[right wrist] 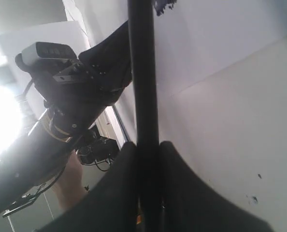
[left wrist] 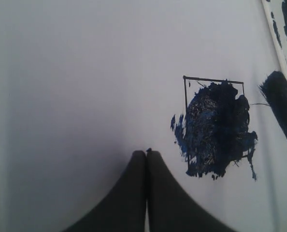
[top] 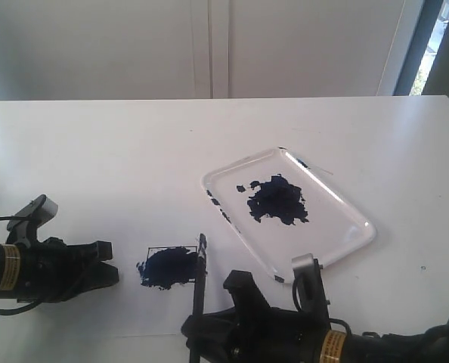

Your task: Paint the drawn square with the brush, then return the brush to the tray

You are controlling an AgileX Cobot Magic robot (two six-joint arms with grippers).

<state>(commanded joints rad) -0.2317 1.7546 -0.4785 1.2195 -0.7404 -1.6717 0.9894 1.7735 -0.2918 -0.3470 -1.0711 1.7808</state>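
Closest to us, our right end effector (top: 198,331) is clamped on the black handle of the brush (top: 199,276). Its dark bristles sit just beside the drawn square (top: 170,266), on the side facing the tray (top: 332,221). Ragged dark blue paint covers most of that square and spills past its outline. Our left end effector (top: 107,266) waits near the square's other side, fingers pressed together on nothing. On the counter (top: 134,151), the tray carries a blue blotch (top: 277,200) in its middle.

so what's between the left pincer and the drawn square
Nothing but bare white surface between the left pincer and the drawn square; the left wrist view shows it.
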